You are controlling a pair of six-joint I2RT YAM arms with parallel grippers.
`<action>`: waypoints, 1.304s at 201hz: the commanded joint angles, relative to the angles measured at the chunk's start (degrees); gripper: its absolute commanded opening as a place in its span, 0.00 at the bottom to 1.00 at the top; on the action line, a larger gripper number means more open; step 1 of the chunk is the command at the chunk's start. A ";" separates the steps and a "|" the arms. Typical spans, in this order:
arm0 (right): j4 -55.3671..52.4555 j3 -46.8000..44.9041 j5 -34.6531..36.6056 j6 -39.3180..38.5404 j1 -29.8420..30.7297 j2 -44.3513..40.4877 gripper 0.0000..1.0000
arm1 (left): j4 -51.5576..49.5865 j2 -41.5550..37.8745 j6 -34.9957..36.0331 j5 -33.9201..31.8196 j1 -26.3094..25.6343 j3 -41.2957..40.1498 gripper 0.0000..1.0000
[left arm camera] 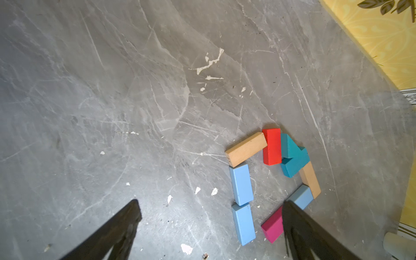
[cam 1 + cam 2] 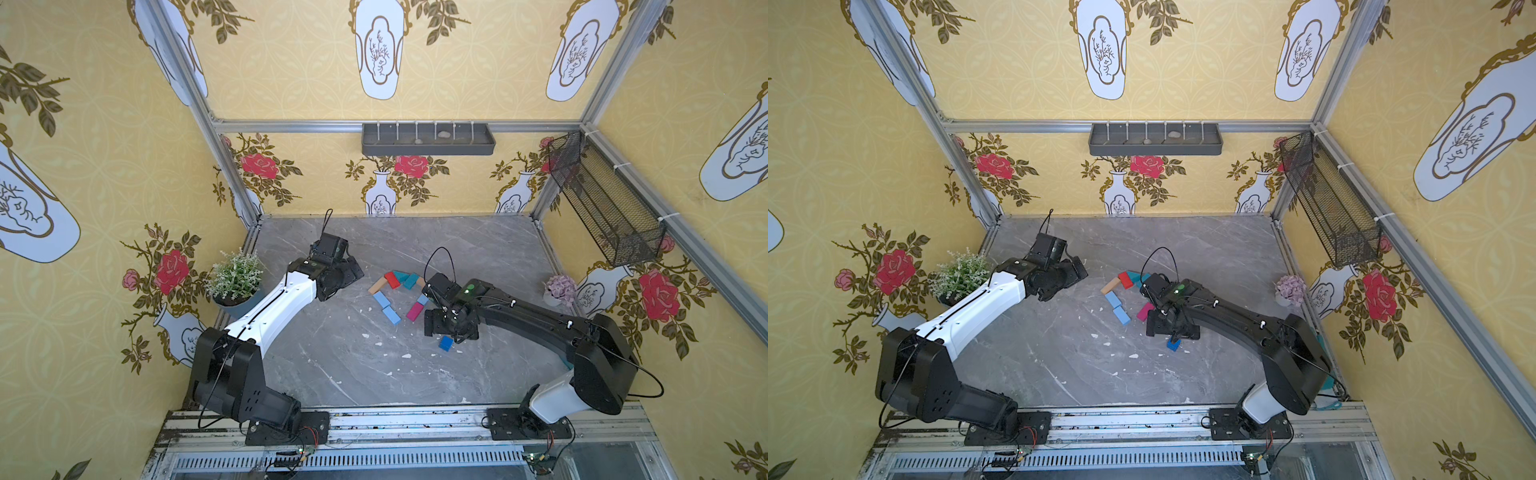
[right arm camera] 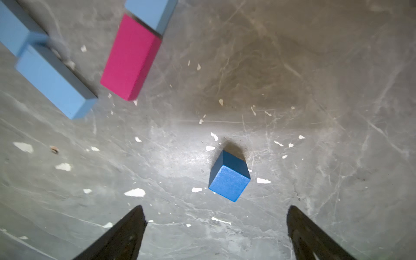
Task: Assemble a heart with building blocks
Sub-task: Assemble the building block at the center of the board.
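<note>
Right gripper (image 3: 215,210) spread wide, empty; dark-blue cube (image 3: 229,177) sits loose just ahead of its tips. Magenta block (image 3: 131,57) and light-blue block (image 3: 56,81) lie beyond cube, apart. Left gripper (image 1: 210,203) wide, empty, past those.

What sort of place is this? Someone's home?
Most likely a robot test booth, not a home: the wallpaper covers panels in a bare aluminium frame, and two robot arms are bolted to a rail at the edge of the table.

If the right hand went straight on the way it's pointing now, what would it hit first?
Most likely the dark-blue cube: it sits on the grey table just ahead of the open right hand, roughly in its line. Depth is unclear.
</note>
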 commanded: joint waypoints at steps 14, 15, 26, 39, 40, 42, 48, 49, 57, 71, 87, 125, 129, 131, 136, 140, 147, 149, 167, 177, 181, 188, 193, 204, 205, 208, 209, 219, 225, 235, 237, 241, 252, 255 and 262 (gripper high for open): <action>4.10 -2.19 -1.84 -5.53 0.21 1.53 0.99 | -0.13 -0.51 -0.14 -0.80 0.08 -1.50 0.99; 4.11 -2.24 -1.79 -5.39 0.19 1.64 0.99 | -0.12 -0.55 -0.15 -0.83 0.07 -1.56 0.99; 4.81 -2.94 -1.76 -4.77 0.17 2.72 0.95 | -0.04 -0.86 -0.33 -0.93 0.12 -2.06 0.99; 6.13 -4.13 -2.60 -3.97 0.22 3.43 0.88 | -0.04 -1.32 -0.51 -1.20 0.07 -2.67 0.99; 6.22 -4.23 -2.62 -3.82 0.24 3.47 0.88 | -0.04 -1.35 -0.51 -1.24 0.07 -2.72 0.99; 6.49 -4.43 -2.69 -3.60 0.19 3.50 0.86 | 0.03 -1.42 -0.51 -1.28 0.07 -2.79 0.99; 7.18 -4.95 -3.33 -3.24 0.14 3.71 0.83 | -0.01 -1.51 -0.51 -1.36 0.07 -2.92 0.99; 7.36 -5.08 -3.42 -3.19 0.11 3.74 0.83 | 0.02 -1.54 -0.51 -1.37 0.07 -2.98 0.99; 8.06 -5.45 -3.67 -2.76 0.09 4.03 0.81 | 0.05 -1.49 -0.51 -1.40 0.07 -3.10 0.99; 8.38 -5.65 -3.61 -2.12 0.09 4.80 0.74 | 0.12 -1.47 -0.51 -1.54 0.07 -3.31 0.99; 8.60 -5.38 -3.09 -1.90 0.17 5.42 0.67 | 0.31 -1.30 -0.51 -1.51 0.08 -3.55 0.99; 8.74 -4.33 -2.39 -1.90 0.26 7.04 0.57 | 0.63 -0.52 -0.07 -1.20 0.07 -3.81 0.99; 8.65 -4.24 -2.41 -1.91 0.33 7.33 0.56 | 0.62 -0.47 -0.03 -1.17 0.07 -3.82 0.99; 8.57 -4.15 -2.31 -1.87 0.32 7.47 0.55 | 0.65 -0.48 0.01 -1.17 0.11 -3.82 0.99; 8.44 -3.99 -2.14 -1.89 0.33 7.75 0.53 | 0.67 -0.42 0.10 -1.23 0.08 -3.82 0.99; 8.42 -3.97 -2.16 -1.91 0.29 7.88 0.51 | 0.66 -0.39 0.11 -1.21 0.07 -3.82 0.99; 8.47 -3.97 -2.32 -1.93 0.32 8.10 0.49 | 0.62 -0.42 0.27 -1.27 0.11 -3.82 0.99; 8.43 -3.91 -2.36 -1.92 0.38 8.15 0.48 | 0.65 -0.37 0.28 -1.28 0.08 -3.82 0.99; 8.52 -3.67 -2.12 -2.11 0.61 8.36 0.43 | 0.67 -0.48 0.55 -1.38 0.09 -4.04 0.99; 8.42 -3.01 -2.08 -2.50 0.80 8.62 0.41 | 0.62 -0.49 0.63 -1.46 0.19 -4.17 0.99; 8.35 -2.78 -1.98 -2.79 0.93 8.78 0.40 | 0.74 -0.58 0.63 -1.46 0.17 -4.30 0.99; 8.02 -2.00 -1.64 -3.17 1.18 9.10 0.39 | 0.78 -0.62 0.63 -1.49 0.23 -4.51 0.99; 7.83 -1.22 -1.44 -3.53 1.37 9.52 0.38 | 0.90 -0.72 0.63 -1.55 0.31 -4.67 0.99; 7.68 0.60 -1.01 -4.87 1.89 10.48 0.37 | 1.09 -0.86 0.57 -1.55 0.37 -5.02 0.99; 7.65 0.78 -0.99 -5.02 1.95 10.55 0.37 | 1.10 -0.90 0.56 -1.55 0.39 -5.03 0.99; 7.64 1.29 -0.81 -5.33 2.20 10.88 0.36 | 1.13 -0.99 0.55 -1.55 0.42 -5.17 0.99; 7.68 1.56 -0.75 -5.47 2.29 10.97 0.36 | 1.16 -1.01 0.55 -1.55 0.42 -5.20 0.99; 7.63 3.39 -0.61 -6.94 2.83 12.33 0.34 | 1.18 -1.08 0.55 -1.48 0.50 -5.39 0.99; 7.68 4.66 -0.67 -7.85 3.15 13.25 0.33 | 1.28 -1.17 0.55 -1.46 0.68 -5.48 0.99; 7.72 6.57 -0.87 -9.65 3.64 14.72 0.32 | 1.28 -1.42 0.55 -1.46 0.85 -5.62 0.99; 7.72 6.88 -0.87 -10.06 3.74 14.99 0.32 | 1.28 -1.44 0.61 -1.46 0.86 -5.68 0.99; 7.67 7.55 -0.80 -10.79 4.00 15.60 0.32 | 1.26 -1.47 0.63 -1.38 1.05 -5.81 0.99; 7.57 9.21 -0.87 -12.94 4.44 16.97 0.30 | 1.28 -1.84 0.79 -1.38 1.40 -6.03 0.99; 7.59 9.56 -0.86 -13.49 4.52 17.32 0.30 | 1.22 -2.02 0.81 -1.38 1.43 -6.14 0.99; 7.71 10.25 -1.03 -14.62 4.65 17.90 0.30 | 1.15 -2.35 0.89 -1.42 1.62 -6.27 0.99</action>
